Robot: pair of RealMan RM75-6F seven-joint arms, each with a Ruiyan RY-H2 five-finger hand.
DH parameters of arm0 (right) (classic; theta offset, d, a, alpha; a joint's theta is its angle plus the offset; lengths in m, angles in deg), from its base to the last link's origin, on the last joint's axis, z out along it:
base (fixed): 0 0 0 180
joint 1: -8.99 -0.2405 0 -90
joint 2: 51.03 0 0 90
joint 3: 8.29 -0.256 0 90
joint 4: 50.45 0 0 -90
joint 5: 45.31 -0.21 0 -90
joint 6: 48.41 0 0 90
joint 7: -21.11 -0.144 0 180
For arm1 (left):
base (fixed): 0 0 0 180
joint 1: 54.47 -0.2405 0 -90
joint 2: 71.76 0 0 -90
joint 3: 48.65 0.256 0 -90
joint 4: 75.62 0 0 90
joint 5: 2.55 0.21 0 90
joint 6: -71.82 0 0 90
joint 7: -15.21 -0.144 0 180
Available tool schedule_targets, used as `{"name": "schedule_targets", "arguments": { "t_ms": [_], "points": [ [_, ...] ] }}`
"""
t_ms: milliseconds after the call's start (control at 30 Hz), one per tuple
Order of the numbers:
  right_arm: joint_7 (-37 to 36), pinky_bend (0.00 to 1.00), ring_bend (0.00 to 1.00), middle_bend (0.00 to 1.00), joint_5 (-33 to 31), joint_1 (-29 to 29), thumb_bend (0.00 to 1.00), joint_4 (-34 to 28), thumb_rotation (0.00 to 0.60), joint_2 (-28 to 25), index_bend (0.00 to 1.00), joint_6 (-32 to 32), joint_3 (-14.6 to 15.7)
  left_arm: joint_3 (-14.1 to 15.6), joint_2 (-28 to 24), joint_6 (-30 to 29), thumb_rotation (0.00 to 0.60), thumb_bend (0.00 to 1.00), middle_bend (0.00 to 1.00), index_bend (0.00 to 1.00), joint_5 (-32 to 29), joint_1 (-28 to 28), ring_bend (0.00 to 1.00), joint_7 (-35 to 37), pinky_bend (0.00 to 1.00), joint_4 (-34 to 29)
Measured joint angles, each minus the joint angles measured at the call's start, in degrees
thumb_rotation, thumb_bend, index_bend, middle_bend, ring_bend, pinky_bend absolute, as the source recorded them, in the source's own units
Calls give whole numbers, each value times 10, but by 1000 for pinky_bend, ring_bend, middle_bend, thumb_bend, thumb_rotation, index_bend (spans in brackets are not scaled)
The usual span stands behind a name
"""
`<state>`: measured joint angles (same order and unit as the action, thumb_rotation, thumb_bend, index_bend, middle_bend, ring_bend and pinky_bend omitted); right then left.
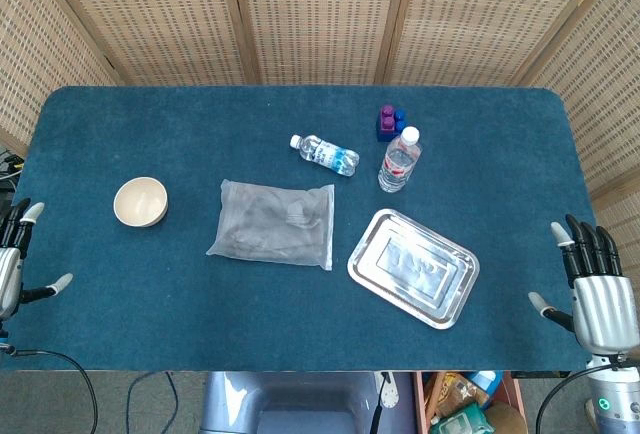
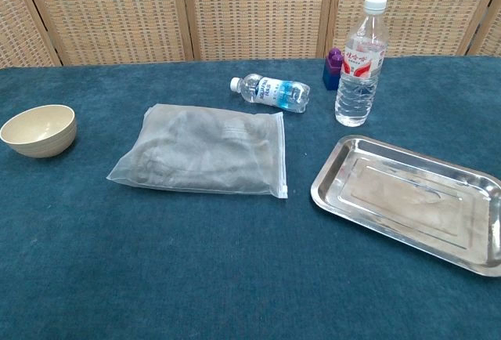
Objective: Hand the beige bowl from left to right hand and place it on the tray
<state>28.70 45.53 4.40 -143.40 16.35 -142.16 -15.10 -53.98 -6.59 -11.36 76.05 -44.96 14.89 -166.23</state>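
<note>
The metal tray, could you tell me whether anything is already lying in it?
No, the metal tray holds nothing, and the beige bowl sits upright on the blue cloth at the table's far left.

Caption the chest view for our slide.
Beige bowl left, bagged cloth centre, empty tray right, two bottles behind.

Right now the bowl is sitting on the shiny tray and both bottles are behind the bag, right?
Not quite. The bowl isn't on the tray; it sits on the blue table at the left, apart from the bag, as the head view shows. The tray has nothing on it. The lying bottle is behind the bag, but the standing bottle is behind the tray.
</note>
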Motion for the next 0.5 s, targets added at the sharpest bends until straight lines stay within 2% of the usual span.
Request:
{"name": "schedule_targets", "arguments": {
  "t_ms": [333,500],
  "points": [
    [7,0,0,0,-3,0,0,-7,600,-4,0,8,2,-2,4,3,600,0,0,0,3,1,0,-5,0,7],
    [9,0,0,0,-10,-3,0,-7,600,-4,0,18,2,-7,10,35,600,0,0,0,1,20,0,-4,0,27]
  ]
}}
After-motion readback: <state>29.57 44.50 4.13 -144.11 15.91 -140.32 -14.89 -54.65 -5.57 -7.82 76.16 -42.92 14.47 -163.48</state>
